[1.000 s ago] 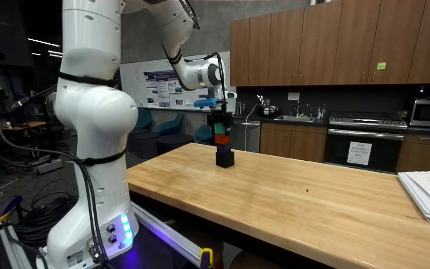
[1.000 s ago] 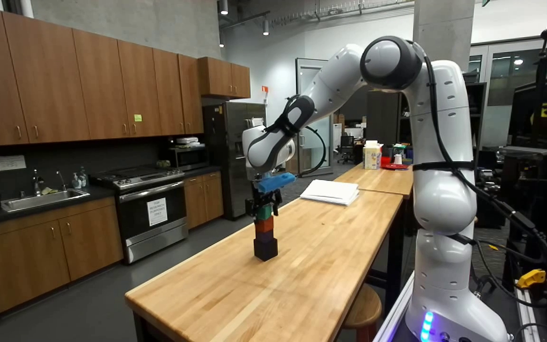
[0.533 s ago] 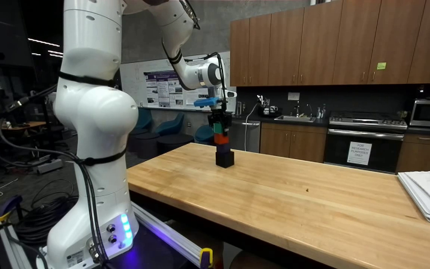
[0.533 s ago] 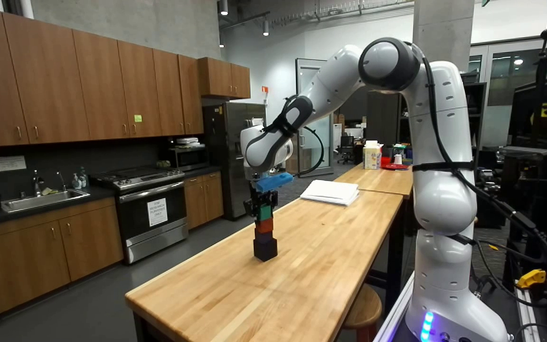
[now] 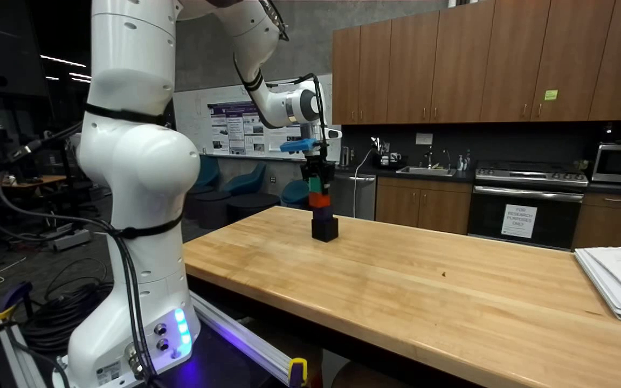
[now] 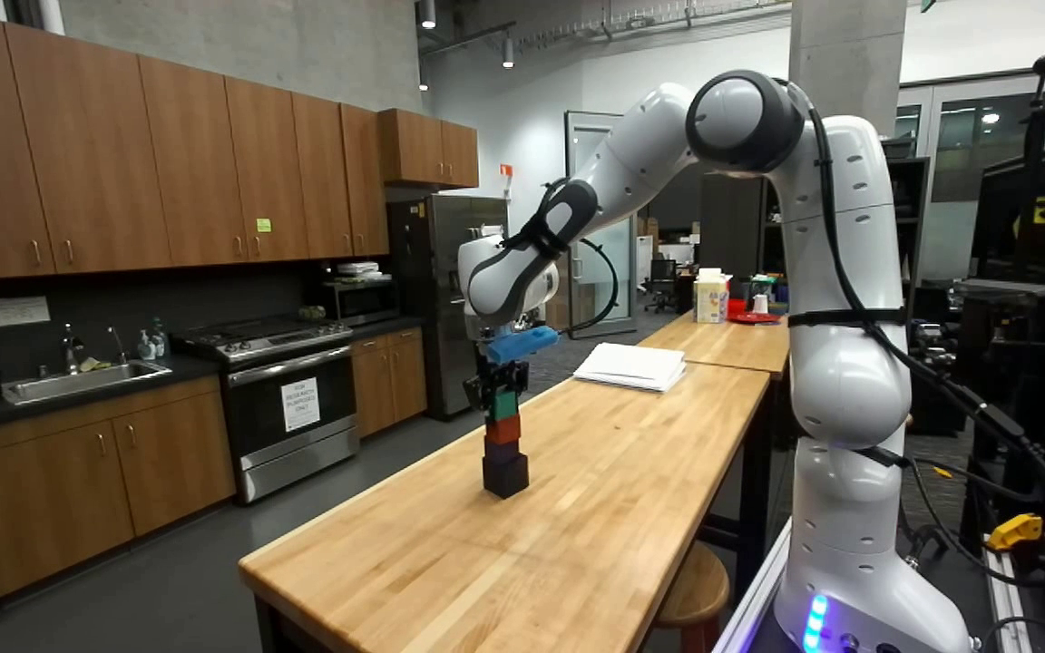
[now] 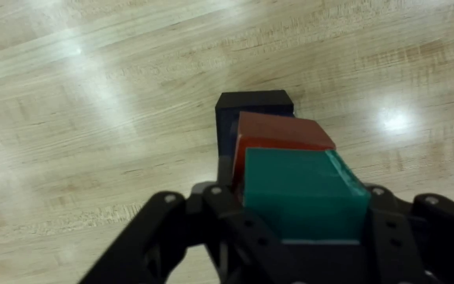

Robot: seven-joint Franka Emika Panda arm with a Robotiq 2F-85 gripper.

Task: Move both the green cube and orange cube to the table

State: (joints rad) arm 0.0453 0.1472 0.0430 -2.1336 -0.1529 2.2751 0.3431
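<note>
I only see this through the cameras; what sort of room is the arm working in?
Likely a kitchen area within a research lab: both exterior views show a sink and a stove, and the paper sign on the stove's front reads "FOR RESEARCH PURPOSES ONLY".

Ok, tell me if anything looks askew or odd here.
Yes, slightly: in the wrist view the orange cube looks turned against both the green cube above and the black cube below, as their edges don't run parallel. A small dark speck also marks the table.
</note>
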